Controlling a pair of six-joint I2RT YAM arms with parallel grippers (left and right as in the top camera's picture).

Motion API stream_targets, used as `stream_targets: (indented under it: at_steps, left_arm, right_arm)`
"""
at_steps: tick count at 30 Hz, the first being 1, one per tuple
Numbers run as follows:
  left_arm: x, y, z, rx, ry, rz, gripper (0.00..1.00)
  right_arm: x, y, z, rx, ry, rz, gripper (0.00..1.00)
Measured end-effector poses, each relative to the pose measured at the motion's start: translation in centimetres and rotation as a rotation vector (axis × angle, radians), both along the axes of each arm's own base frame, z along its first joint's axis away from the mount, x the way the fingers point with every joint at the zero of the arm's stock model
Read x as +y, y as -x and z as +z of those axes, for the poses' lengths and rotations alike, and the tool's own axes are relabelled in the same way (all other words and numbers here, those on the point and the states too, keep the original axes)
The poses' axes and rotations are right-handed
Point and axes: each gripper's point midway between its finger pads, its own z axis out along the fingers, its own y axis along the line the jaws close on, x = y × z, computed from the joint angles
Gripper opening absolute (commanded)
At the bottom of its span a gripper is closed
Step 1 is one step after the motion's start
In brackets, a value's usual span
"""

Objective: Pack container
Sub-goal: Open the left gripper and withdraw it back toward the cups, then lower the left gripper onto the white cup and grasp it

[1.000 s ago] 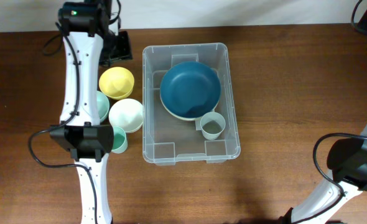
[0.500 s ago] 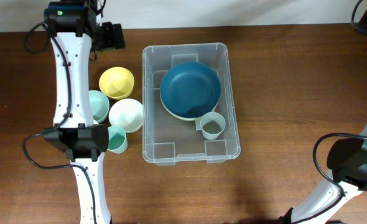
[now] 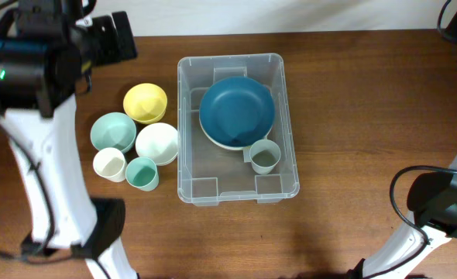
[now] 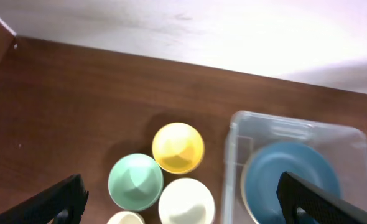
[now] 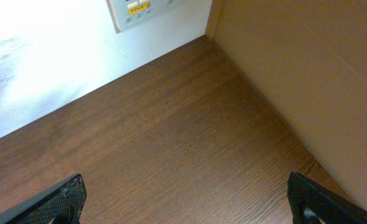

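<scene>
The container (image 3: 221, 172) stands on the tabletop (image 3: 368, 116) with a blue bowl (image 3: 237, 111) and a pale cup (image 3: 265, 156) inside it. The left gripper (image 4: 183, 205) hangs high above the yellow bowl (image 4: 178, 147), fingers wide apart and empty; the right gripper (image 5: 183, 202) is also spread and empty

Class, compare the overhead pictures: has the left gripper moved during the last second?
Yes. The left gripper has shifted left, farther from the container, whose top-left corner it was near, judged against the unmoved yellow bowl.
</scene>
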Motion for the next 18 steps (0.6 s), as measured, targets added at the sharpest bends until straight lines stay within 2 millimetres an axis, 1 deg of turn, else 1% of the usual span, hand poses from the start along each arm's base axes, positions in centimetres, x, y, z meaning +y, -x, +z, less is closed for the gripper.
stream_targets:
  at_steps: [2,3,4,6,7,8,9,11,13,14,16,18]
  left_arm:
    - [-0.6,1.7,0.3,0.015,-0.011,-0.017,0.99]
    - [-0.8,2.9,-0.1,0.041,-0.021,-0.021,0.99]
    - [-0.9,3.7,-0.3,0.057,-0.025,-0.02,0.99]
    - [-0.7,5.8,-1.1,0.099,-0.036,-0.004,1.0]
    - [-0.4,6.9,-1.5,0.118,-0.041,0.013,1.0]
    - [0.3,8.5,-2.2,0.14,-0.048,0.046,1.0]
    - [0.8,9.6,-2.6,0.154,-0.052,0.076,1.0]
    - [2.4,12.5,-3.9,0.178,-0.065,0.164,1.0]
    - [3.8,14.4,-5.2,0.166,-0.068,0.251,1.0]
    - [4.2,14.9,-6.0,0.165,-0.068,0.278,1.0]
    - [4.9,15.2,-8.4,0.151,-0.061,0.338,1.0]
    - [5.4,14.4,-11.0,0.133,-0.052,0.385,0.99]
  right_arm:
    - [0.0,0.0,0.0,0.0,0.0,0.0,0.99]
    - [0.0,0.0,0.0,0.0,0.0,0.0,0.99]
    - [0.0,0.0,0.0,0.0,0.0,0.0,0.99]
    - [0.0,0.0,0.0,0.0,0.0,-0.001,0.99]
    - [0.0,0.0,0.0,0.0,0.0,-0.001,0.99]
    - [0.0,0.0,0.0,0.0,0.0,0.0,0.99]
    - [0.0,0.0,0.0,0.0,0.0,0.0,0.99]
    - [0.0,0.0,0.0,0.0,0.0,-0.001,0.99]
    - [0.0,0.0,0.0,0.0,0.0,0.0,0.99]
    - [0.0,0.0,0.0,0.0,0.0,0.001,0.99]
    - [0.0,0.0,0.0,0.0,0.0,0.0,0.99]
    - [0.0,0.0,0.0,0.0,0.0,0.0,0.99]
